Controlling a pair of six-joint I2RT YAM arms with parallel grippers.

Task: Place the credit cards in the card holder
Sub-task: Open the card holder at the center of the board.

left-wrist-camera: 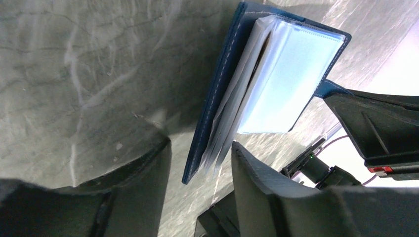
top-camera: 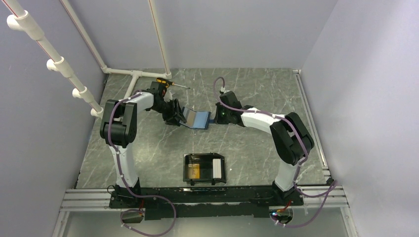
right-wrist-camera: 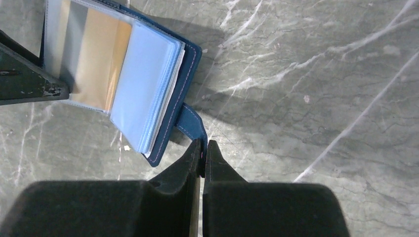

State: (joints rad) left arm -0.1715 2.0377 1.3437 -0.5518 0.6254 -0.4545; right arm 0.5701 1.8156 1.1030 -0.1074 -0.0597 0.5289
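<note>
The black open box (top-camera: pixel 204 157) sits near the table's front edge, with an orange-gold credit card (top-camera: pixel 194 171) lying in it beside a white strip. A dark blue wallet (top-camera: pixel 196 118) is propped open between both grippers at mid-table. Another gold credit card (right-wrist-camera: pixel 101 61) shows through one of its clear sleeves. My right gripper (right-wrist-camera: pixel 202 145) is shut on the wallet's blue strap tab (right-wrist-camera: pixel 191 121). My left gripper (left-wrist-camera: pixel 200 148) is open, its jaws straddling the wallet's (left-wrist-camera: pixel 217 108) cover edge and sleeves with gaps on both sides.
A yellow-and-black screwdriver (top-camera: pixel 168 83) lies at the back left by the white pipe frame (top-camera: pixel 133 74). A metal rail (top-camera: pixel 207 195) runs along the near edge. Walls close in on three sides.
</note>
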